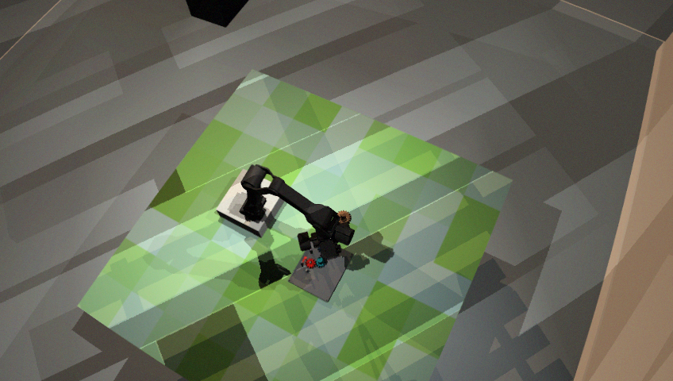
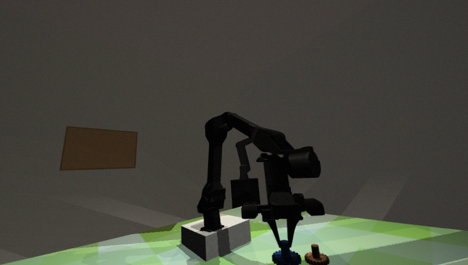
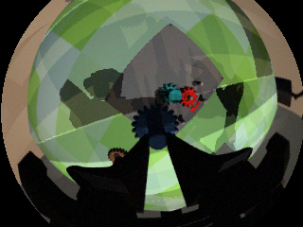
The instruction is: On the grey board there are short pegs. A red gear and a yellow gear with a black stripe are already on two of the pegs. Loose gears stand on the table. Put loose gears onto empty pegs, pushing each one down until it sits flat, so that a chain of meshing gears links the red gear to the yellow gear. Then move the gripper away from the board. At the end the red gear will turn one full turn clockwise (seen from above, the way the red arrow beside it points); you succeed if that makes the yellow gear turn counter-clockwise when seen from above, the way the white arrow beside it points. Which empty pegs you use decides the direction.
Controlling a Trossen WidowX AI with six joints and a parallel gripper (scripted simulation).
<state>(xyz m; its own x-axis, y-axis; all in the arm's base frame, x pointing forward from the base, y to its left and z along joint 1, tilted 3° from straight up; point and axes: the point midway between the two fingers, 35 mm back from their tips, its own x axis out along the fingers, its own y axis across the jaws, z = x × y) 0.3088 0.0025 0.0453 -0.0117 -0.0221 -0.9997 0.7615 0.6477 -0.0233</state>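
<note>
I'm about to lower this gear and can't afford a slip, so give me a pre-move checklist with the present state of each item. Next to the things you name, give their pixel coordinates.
1. Hand [image 2: 285,245] [image 3: 157,136] shut on the blue gear [image 2: 286,257] [image 3: 155,124]: ok.
2. Teal gear [image 1: 320,262] [image 3: 171,94] beside the red gear [image 1: 308,263] [image 3: 189,94]: ok.
3. Brown gear [image 1: 344,217] [image 2: 316,258] [image 3: 116,154] off the board [image 1: 325,287] [image 3: 166,57]: ok.
4. Yellow gear in sight: not ok.
5. Blue gear lined up over its peg: cannot tell.
</note>
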